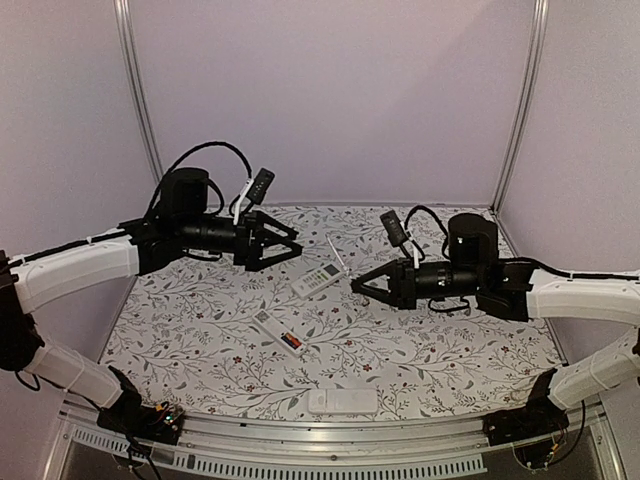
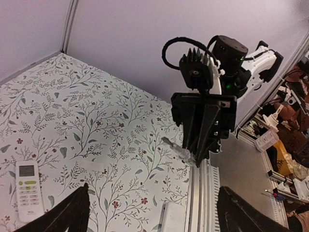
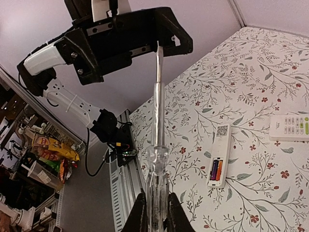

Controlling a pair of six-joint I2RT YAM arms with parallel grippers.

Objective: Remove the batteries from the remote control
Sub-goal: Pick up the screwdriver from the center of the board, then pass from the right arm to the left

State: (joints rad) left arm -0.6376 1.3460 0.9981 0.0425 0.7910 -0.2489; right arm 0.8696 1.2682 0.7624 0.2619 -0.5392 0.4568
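Nearest you, a white oblong piece (image 1: 343, 401) lies at the table's front edge. Just beyond it, the face-down remote (image 1: 279, 332) has its bay uncovered, with the batteries (image 1: 293, 344) seated inside. A floral cloth (image 1: 200, 340) covers the table, and pale walls (image 1: 330, 100) enclose it. Your right gripper (image 1: 354, 285) pinches a thin clear tool (image 3: 157, 159), raised well apart from the batteries. Your left gripper (image 1: 297, 244) hangs spread wide, farther back.

top: high front, looking down on table (image 1: 200, 350) | wrists: low, facing each other | shared: table
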